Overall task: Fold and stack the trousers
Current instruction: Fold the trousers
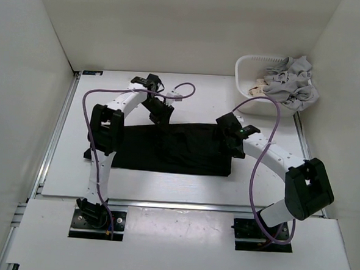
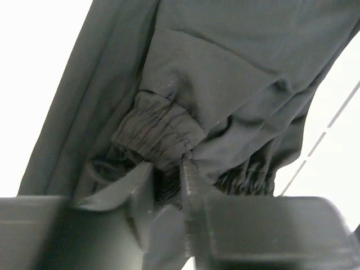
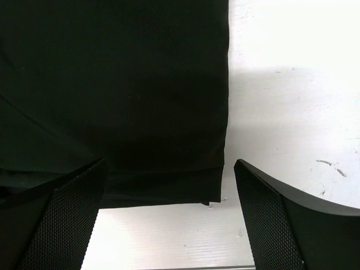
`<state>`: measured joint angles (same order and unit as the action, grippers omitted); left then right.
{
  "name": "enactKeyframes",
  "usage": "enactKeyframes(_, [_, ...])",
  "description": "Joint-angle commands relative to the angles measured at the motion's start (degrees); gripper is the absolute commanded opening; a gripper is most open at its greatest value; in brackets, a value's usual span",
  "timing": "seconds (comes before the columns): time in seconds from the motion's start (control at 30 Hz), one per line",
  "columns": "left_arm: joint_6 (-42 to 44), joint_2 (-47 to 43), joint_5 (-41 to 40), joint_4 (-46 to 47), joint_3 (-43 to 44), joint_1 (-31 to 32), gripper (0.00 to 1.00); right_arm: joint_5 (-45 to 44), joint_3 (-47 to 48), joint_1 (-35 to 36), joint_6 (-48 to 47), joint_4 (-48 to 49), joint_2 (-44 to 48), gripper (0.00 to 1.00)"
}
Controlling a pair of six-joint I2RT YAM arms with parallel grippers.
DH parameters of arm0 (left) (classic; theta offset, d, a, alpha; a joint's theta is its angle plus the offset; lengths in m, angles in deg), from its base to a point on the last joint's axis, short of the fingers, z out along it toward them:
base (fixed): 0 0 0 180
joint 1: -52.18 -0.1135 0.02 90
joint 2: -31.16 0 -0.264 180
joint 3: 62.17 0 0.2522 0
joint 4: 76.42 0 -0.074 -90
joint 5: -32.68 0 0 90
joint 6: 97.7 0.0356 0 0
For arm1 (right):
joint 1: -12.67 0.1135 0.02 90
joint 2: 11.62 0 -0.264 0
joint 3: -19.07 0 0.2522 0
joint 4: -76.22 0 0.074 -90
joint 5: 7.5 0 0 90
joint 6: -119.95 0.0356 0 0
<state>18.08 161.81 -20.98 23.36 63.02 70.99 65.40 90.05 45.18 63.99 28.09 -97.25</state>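
1. Scanning from the left, we see a plain white wall panel (image 1: 23,101) and an aluminium rail (image 1: 52,142) along the edge of the white table (image 1: 165,183).
2. Left gripper (image 1: 159,112) is clenched on the trousers (image 1: 167,147). In the wrist view its fingers (image 2: 140,185) pinch a gathered elastic cuff (image 2: 157,132).
3. The trousers lie as a flat black band across mid-table, between the two arms.
4. Right gripper (image 1: 232,138) is released with its jaws wide. It hangs over the trousers' right end, one finger above cloth and the other above bare table.
5. White basket (image 1: 243,74) sits in the far right corner by the wall. Light grey garments (image 1: 290,80) spill over its rim.
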Motion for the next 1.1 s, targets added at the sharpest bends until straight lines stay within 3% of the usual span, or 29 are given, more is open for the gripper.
enactKeyframes(0.0, [-1.0,-2.9,2.3,1.6,0.2,0.9,0.3,0.8,-1.0,-0.2,-1.3,0.4,-0.2,0.97])
enactKeyframes(0.07, [-1.5,-2.3,1.5,-0.5,-0.3,0.9,0.14,0.8,-1.5,-0.2,-1.3,-0.2,-0.2,0.97])
enactKeyframes(0.23, [0.6,-0.9,1.6,-9.0,7.6,0.9,0.14,1.4,-4.0,-0.8,-1.3,0.5,0.4,0.97])
enactKeyframes(0.33, [3.9,-7.3,1.0,-9.0,5.9,0.9,0.14,2.8,-4.6,-2.3,-1.3,0.5,-1.9,0.97])
enactKeyframes(0.5, [10.3,-18.1,3.2,-9.0,-10.9,3.2,0.14,3.7,-5.9,-3.4,-1.3,1.1,-3.8,0.97])
enactKeyframes(0.67, [9.6,-18.7,4.4,-9.0,-26.4,3.1,0.14,3.7,-5.3,-3.4,-1.3,0.4,-3.8,0.97])
enactKeyframes(0.9, [7.4,-18.1,8.5,-6.0,-28.3,0.0,0.16,3.7,-5.3,-3.4,-1.3,-0.1,-4.3,0.97])
enactKeyframes(0.97, [6.7,-18.1,8.5,-3.2,-28.3,-0.9,0.28,3.7,-5.3,-3.4,-1.3,-0.8,-3.7,0.97])
enactKeyframes(1.03, [6.7,-18.8,8.5,-1.8,-30.0,-1.4,0.53,3.1,-5.3,-3.4,-1.3,-1.5,-1.7,0.97])
enactKeyframes(1.07, [7.5,-19.5,8.5,-0.9,-30.7,-1.4,0.58,3.1,-5.9,-3.4,-2.0,-2.3,-0.6,0.97])
